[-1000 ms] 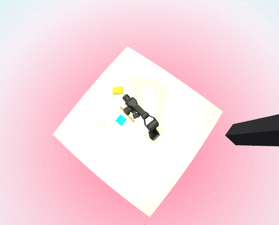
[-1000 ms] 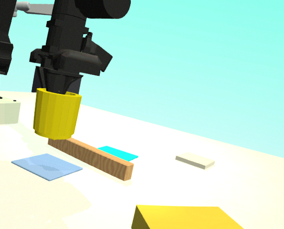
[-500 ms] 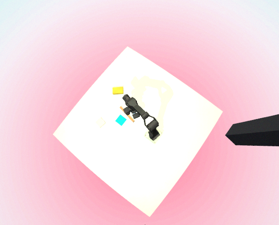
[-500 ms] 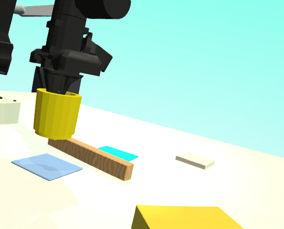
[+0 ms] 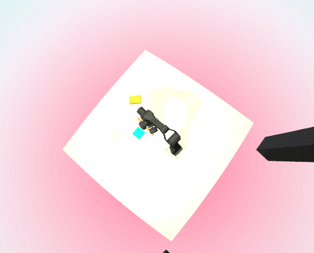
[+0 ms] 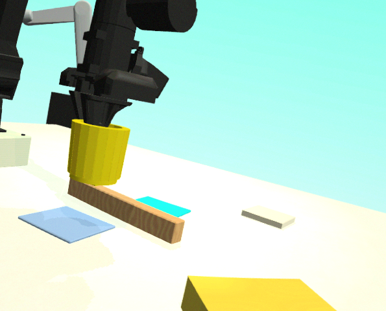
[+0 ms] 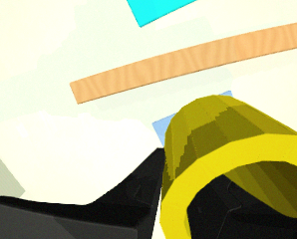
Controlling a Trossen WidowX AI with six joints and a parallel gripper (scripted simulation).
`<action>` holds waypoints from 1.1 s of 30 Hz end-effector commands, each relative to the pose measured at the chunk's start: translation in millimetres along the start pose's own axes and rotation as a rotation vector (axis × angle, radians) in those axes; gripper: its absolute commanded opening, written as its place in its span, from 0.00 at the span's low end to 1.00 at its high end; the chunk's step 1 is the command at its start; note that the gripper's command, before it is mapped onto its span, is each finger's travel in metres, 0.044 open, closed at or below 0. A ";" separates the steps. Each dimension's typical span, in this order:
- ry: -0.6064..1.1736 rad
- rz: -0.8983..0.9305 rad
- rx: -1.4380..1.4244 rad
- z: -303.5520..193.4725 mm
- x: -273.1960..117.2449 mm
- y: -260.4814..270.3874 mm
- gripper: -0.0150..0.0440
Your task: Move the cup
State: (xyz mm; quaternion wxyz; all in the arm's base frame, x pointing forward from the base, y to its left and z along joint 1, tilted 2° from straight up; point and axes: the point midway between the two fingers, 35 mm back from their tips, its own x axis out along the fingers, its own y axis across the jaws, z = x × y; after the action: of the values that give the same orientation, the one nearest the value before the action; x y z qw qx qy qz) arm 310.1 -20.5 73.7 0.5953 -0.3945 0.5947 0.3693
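The yellow cup (image 6: 97,153) (image 7: 213,124) hangs raised, tilted slightly, in my gripper (image 5: 148,126) (image 6: 89,121) (image 7: 172,155). The gripper is shut on its wall, one finger inside the cup and one outside. In the exterior view the cup's base overlaps the far end of the wooden bar. The blue pad (image 5: 157,118) (image 6: 65,230) (image 7: 160,128) has nothing on it. The cyan pad (image 5: 138,133) (image 6: 162,206) (image 7: 155,10) lies flat beyond the bar, with nothing on it. The marbles are not visible; the cup's floor is hidden.
The long wooden bar (image 5: 151,133) (image 6: 126,207) (image 7: 188,62) stands between the two pads. A yellow block (image 5: 135,99) (image 6: 253,294) and a flat cream block (image 5: 116,135) (image 6: 268,216) lie apart from the pads.
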 end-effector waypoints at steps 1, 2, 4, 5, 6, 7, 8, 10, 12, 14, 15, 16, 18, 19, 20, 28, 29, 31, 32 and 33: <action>0.001 -0.003 0.000 9.4 -0.4 3.0 0.25; 0.001 -0.003 0.000 11.5 -0.5 3.7 0.25; 0.001 -0.003 0.000 15.6 -0.6 5.2 0.25; 0.000 -0.003 0.000 17.6 -0.7 5.9 0.25; 0.000 -0.003 0.000 19.6 -0.7 6.6 0.25; 0.000 -0.003 0.000 21.7 -0.8 7.3 0.25; 0.000 -0.003 0.000 23.7 -0.9 8.1 0.25; 0.000 -0.003 0.000 27.8 -1.0 9.5 0.25; -0.001 -0.003 0.000 31.9 -1.1 10.9 0.25; -0.001 -0.003 0.000 36.1 -1.2 12.5 0.25; -0.002 -0.003 0.001 38.4 -1.3 13.3 0.25; -0.002 -0.003 0.001 40.6 -1.3 14.1 0.25; -0.002 -0.003 0.001 45.0 -1.5 15.7 0.25; -0.002 -0.003 0.001 47.2 -1.5 16.5 0.25; -0.003 -0.003 0.001 49.3 -1.6 17.3 0.25; -0.004 -0.002 0.001 66.6 -2.1 23.8 0.25; -0.005 -0.002 0.001 68.7 -2.1 24.6 0.25; -0.005 -0.002 0.001 73.0 -2.3 26.2 0.25; -0.005 -0.002 0.001 75.1 -2.4 27.0 0.25; -0.005 -0.002 0.001 77.3 -2.5 27.8 0.25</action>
State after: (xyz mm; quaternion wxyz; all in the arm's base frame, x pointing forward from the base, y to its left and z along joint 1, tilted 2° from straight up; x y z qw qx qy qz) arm 315.4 52.9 73.2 0.5968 -0.3933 0.5934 0.3702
